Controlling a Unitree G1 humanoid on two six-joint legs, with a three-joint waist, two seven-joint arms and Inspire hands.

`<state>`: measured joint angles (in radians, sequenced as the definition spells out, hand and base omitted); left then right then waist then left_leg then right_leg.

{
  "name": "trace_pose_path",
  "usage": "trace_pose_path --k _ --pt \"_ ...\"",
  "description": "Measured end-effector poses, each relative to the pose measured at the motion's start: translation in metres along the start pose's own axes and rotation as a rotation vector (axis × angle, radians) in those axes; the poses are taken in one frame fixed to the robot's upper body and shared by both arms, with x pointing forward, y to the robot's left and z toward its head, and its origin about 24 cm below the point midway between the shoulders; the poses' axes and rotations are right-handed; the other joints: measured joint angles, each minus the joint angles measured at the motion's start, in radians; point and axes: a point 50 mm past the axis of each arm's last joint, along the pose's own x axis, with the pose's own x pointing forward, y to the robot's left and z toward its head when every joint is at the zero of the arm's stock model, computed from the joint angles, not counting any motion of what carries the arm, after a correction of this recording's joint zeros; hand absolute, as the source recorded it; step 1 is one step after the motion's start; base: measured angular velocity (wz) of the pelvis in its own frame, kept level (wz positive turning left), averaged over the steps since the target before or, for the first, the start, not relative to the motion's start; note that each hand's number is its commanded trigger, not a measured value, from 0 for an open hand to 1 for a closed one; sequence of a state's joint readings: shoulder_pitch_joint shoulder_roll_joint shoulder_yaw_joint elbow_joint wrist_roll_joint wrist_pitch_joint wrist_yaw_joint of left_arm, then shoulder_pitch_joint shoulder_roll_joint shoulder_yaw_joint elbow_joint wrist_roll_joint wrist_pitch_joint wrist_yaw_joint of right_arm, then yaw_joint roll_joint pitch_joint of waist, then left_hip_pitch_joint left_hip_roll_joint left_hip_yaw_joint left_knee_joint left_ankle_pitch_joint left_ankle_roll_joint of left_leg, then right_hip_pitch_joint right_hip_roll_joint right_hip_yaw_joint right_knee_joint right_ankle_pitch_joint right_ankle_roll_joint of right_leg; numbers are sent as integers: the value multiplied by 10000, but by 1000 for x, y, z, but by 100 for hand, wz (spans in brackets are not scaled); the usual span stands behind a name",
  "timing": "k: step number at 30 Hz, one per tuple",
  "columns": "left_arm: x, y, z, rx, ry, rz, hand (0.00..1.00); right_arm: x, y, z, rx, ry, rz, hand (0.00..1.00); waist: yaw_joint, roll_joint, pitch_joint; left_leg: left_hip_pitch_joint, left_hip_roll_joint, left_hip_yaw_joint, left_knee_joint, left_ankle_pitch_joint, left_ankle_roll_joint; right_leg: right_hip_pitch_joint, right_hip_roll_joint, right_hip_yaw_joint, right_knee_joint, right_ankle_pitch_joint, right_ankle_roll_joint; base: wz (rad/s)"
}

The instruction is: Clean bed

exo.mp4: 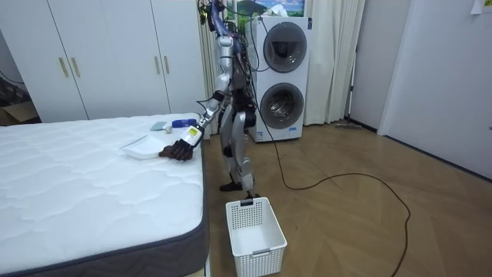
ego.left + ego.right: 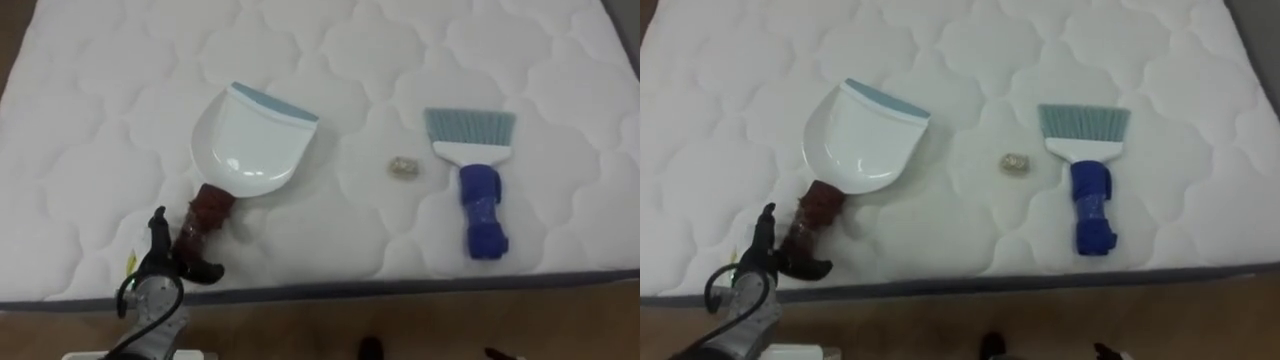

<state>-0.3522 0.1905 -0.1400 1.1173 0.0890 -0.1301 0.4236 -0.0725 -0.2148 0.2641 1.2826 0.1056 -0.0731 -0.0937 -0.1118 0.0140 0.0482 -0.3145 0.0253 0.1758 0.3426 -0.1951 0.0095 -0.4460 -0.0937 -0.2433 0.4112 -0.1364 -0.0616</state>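
Observation:
A white dustpan [image 2: 250, 145] with a dark red handle [image 2: 207, 213] lies on the white quilted mattress [image 2: 90, 110], its mouth pointing away from me. To its right rests a small crumpled scrap [image 2: 403, 167]. Further right is a brush [image 2: 478, 185] with a blue handle and pale bristles pointing away. My left hand [image 2: 162, 262] is at the near edge of the bed, by the end of the dustpan's handle. Its thumb stands up left of the handle and its fingers reach under the end, not closed on it. In the room view I stand at the bedside.
The mattress's near edge [image 2: 400, 285] runs across the bottom, with wooden floor below. In the room view a white slatted basket [image 1: 256, 227] stands on the floor by the bed, to my left. Stacked washing machines [image 1: 284, 77] and wardrobes [image 1: 115, 58] line the far wall.

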Motion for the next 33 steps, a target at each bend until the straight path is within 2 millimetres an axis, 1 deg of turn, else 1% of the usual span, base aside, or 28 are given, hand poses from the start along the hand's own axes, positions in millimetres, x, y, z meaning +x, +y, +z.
trace_pose_path --k 2,4,7,11,18,24,28,33 --pt "3 1 7 -212 -56 71 0 1 -1 3 78 -88 -13 0 -120 4 17 -266 50 -1 235 -15 -21 -181 -31 -64 134 -36 -54 10" --pt "5 2 10 -260 -113 105 0 1 0 4 87 -136 18 0 -229 12 24 -362 117 0 422 -77 -58 -191 -7 -100 203 -64 -97 3" --pt "9 6 20 -538 -332 240 0 1 0 7 98 -237 -23 0 -264 20 29 -598 213 2 683 -173 -99 -366 64 -90 266 -46 -142 -4" --pt "11 10 23 -636 -458 356 0 1 0 6 89 -227 -102 0 -482 22 29 -664 215 4 731 -269 -111 -459 54 -58 413 -53 -167 0" --pt "12 11 26 -659 -601 385 0 1 -1 6 88 -222 -169 0 -521 37 26 -786 243 8 903 -406 -95 -556 44 -42 569 -57 -167 0" --pt "12 11 28 -619 -688 400 0 1 1 8 -148 -322 -90 0 -517 45 26 -869 264 7 1090 -440 -79 -622 42 -56 620 -52 -169 0" --pt "12 10 30 -497 -800 328 0 0 2 7 -193 -300 -73 0 -521 78 46 -936 313 9 1276 -584 -67 -639 40 -57 759 -119 -163 0" --pt "12 10 31 -496 -809 274 0 0 2 7 -220 -287 -23 0 -544 111 53 -956 323 45 1285 -593 -57 -638 51 -19 765 -131 -152 0"
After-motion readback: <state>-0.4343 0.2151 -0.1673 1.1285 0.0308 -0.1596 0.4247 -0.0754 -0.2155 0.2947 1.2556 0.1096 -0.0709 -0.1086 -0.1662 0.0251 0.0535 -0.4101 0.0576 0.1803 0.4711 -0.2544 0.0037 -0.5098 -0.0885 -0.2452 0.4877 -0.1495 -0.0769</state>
